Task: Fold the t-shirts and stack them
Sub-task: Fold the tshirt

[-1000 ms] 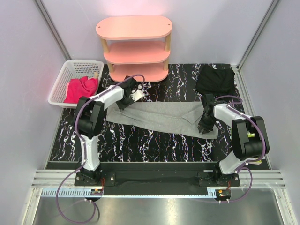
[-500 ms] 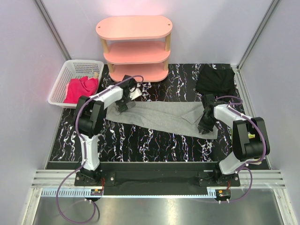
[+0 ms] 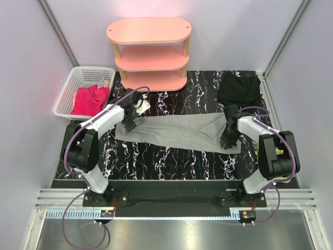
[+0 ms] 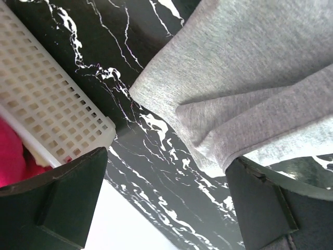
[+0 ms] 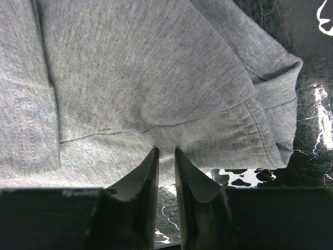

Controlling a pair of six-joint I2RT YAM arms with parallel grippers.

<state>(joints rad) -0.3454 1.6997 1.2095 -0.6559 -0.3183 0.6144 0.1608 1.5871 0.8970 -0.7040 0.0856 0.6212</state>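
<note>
Grey cloth runs across the middle of the black, white-veined tabletop: the grey t-shirt lies flat as a long, narrow band folded lengthwise, reaching from one arm to the other. The left tool hangs over the band's left end with its jaws spread wide and gripping nothing. Its wrist view shows the shirt's rounded corner and a doubled-over fold of fabric lying on the tabletop between the two fingers. The right tool is down at the band's right end, its fingers drawn close together with only a slim gap. In its wrist view the stitched hem puckers right at the fingertips, but it is not yet pinching the edge of the grey t-shirt. A black t-shirt sits bunched at the far right corner of the tabletop, well apart from the grey one. A magenta-pink t-shirt lies crumpled inside the white mesh basket off the far left edge. Behind stands a pink three-tier shelf.
</note>
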